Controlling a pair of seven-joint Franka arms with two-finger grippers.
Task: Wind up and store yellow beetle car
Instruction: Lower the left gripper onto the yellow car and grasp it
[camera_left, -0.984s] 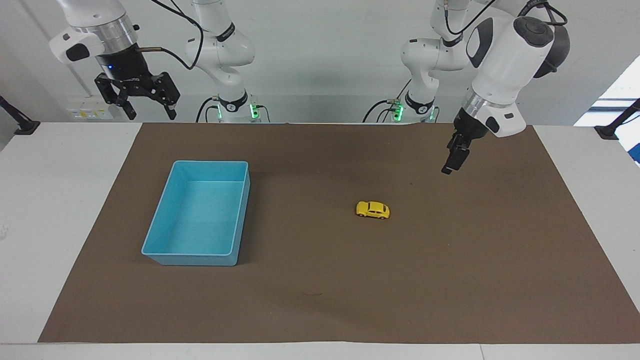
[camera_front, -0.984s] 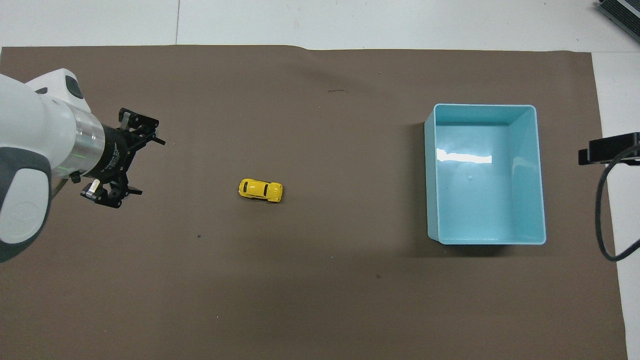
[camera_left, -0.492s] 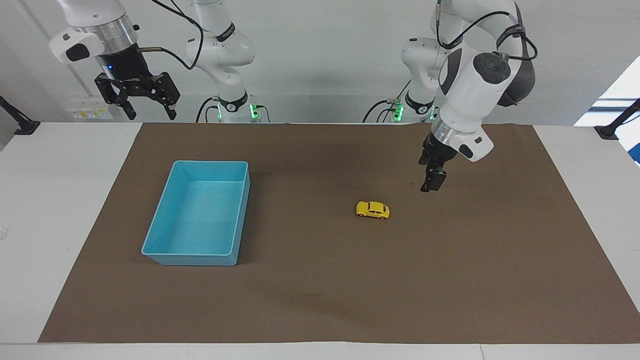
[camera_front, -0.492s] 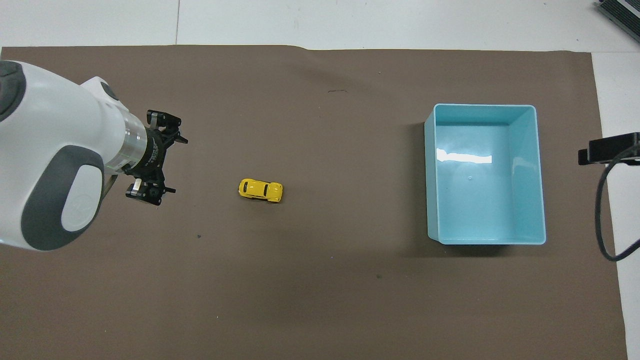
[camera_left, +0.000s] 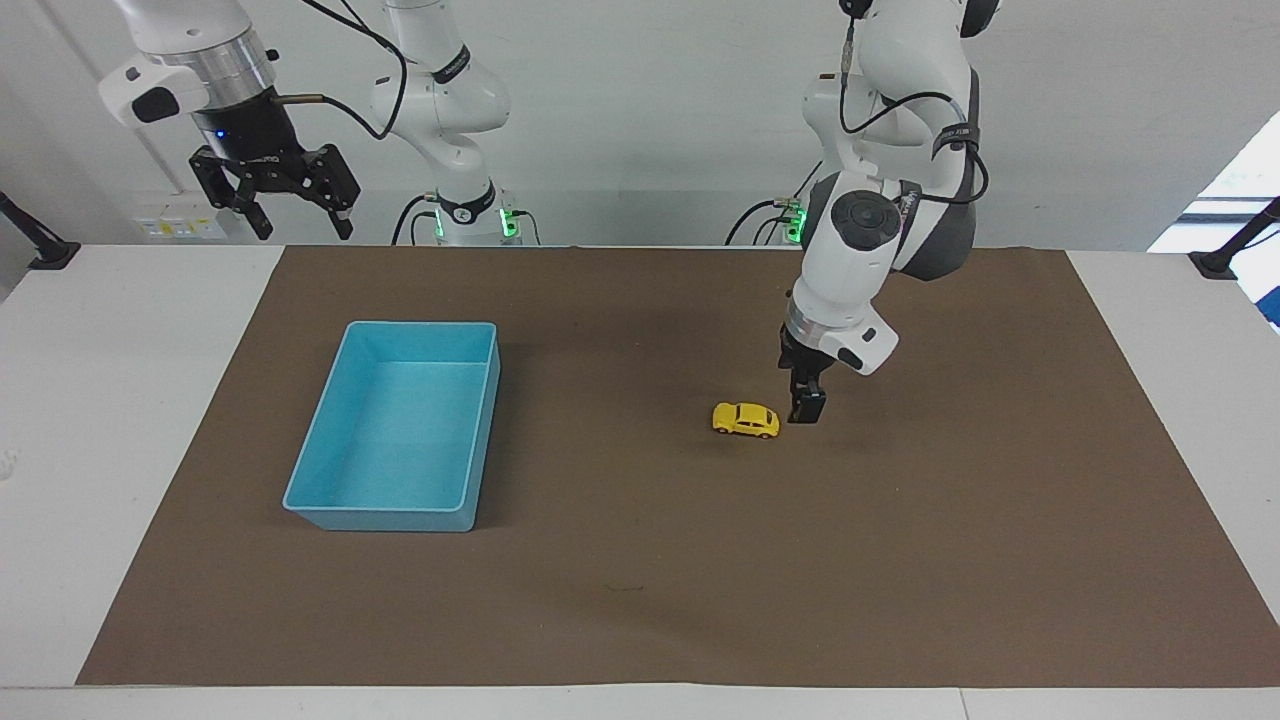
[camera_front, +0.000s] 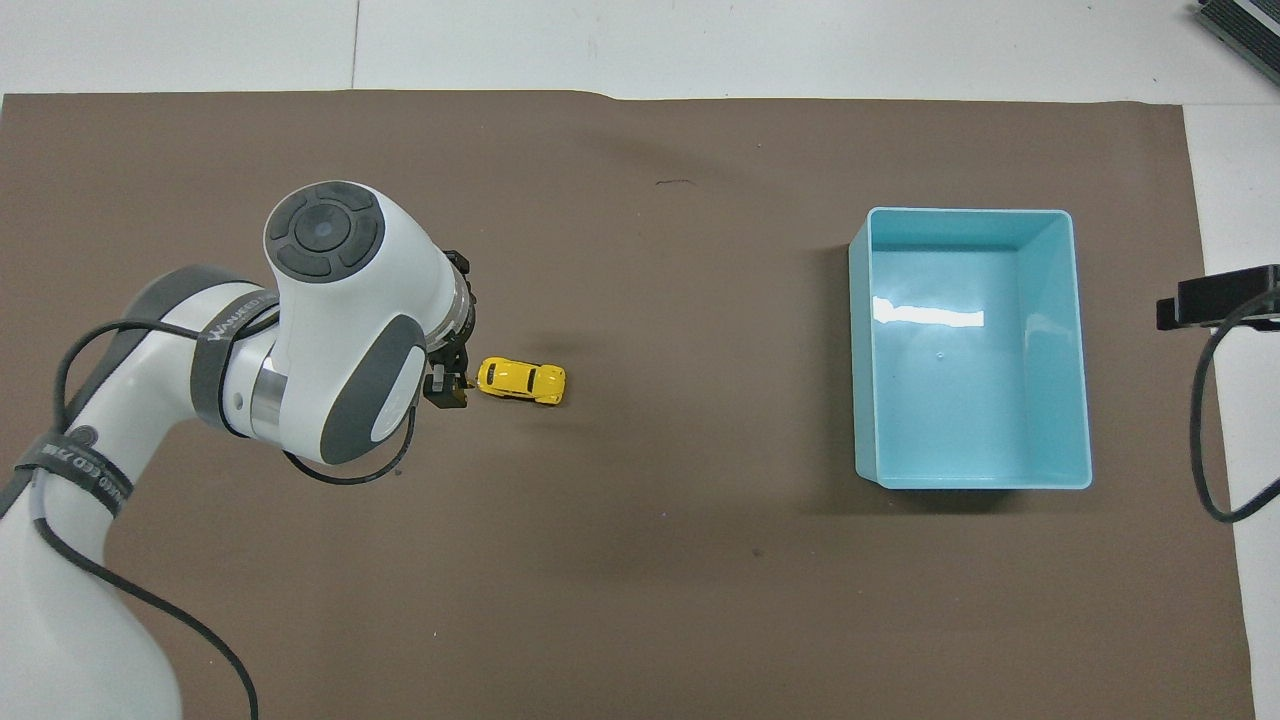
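Observation:
The yellow beetle car (camera_left: 746, 420) (camera_front: 521, 380) stands on its wheels on the brown mat, about mid-table. My left gripper (camera_left: 806, 408) (camera_front: 448, 386) points down, low over the mat, just beside the car toward the left arm's end of the table. A small gap separates it from the car. It is open and holds nothing; in the overhead view the arm covers most of it. My right gripper (camera_left: 296, 214) waits open and empty, raised high at the right arm's end.
An empty light blue bin (camera_left: 420, 326) (camera_front: 968, 212) sits on the mat toward the right arm's end, well apart from the car. The brown mat (camera_left: 640, 600) covers most of the white table.
My left arm has swung in from its end of the table and come down, bringing its gripper right beside the car. The car, bin and right arm have not moved.

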